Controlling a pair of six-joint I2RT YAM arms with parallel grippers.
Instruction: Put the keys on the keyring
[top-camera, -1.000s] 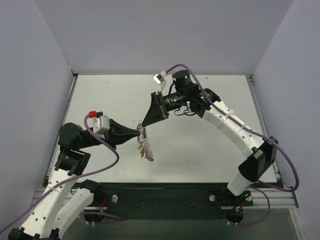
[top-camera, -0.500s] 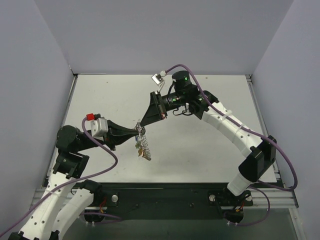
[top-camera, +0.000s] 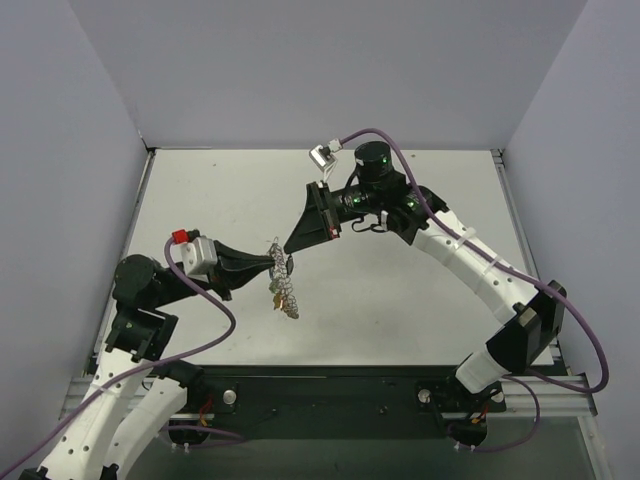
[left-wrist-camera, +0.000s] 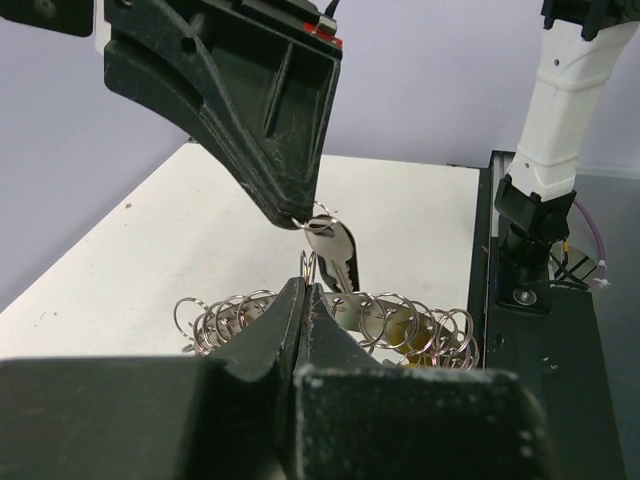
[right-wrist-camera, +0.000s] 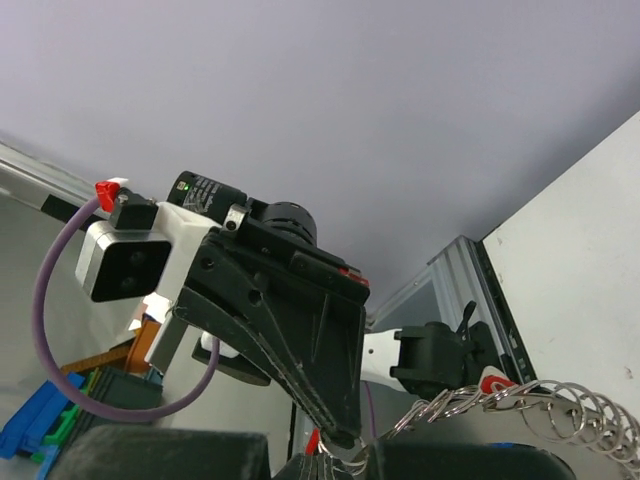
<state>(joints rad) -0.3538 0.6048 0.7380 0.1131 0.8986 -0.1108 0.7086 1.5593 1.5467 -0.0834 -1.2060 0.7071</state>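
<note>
Above the middle of the surface, the left gripper (top-camera: 274, 264) is closed, its tips pinching one loop of the keyring (top-camera: 285, 290), a string of linked silvery wire rings that trails from it toward the near edge. A small gap away from its tips, the right gripper (top-camera: 289, 249) comes down from the far side, also closed, nipping a small ring (left-wrist-camera: 322, 217) from which a silver key (left-wrist-camera: 340, 262) hangs just behind the left fingers (left-wrist-camera: 270, 340). Those fingers hide the middle of the ring string in the left wrist view; a yellowish piece (left-wrist-camera: 400, 330) shows among the loops.

The surface (top-camera: 400, 300) is a pale, matt board, boxed on three sides by plain lilac-grey walls (top-camera: 320, 70). A metal rail (top-camera: 515, 230) runs down its right edge and a black base plate (top-camera: 330, 385) carries both arms. Purple cables (top-camera: 215, 300) loop along each arm. A red cap (top-camera: 181, 236) sits on the left wrist camera. A printed label (right-wrist-camera: 205, 190) beside a green light is too small to read.
</note>
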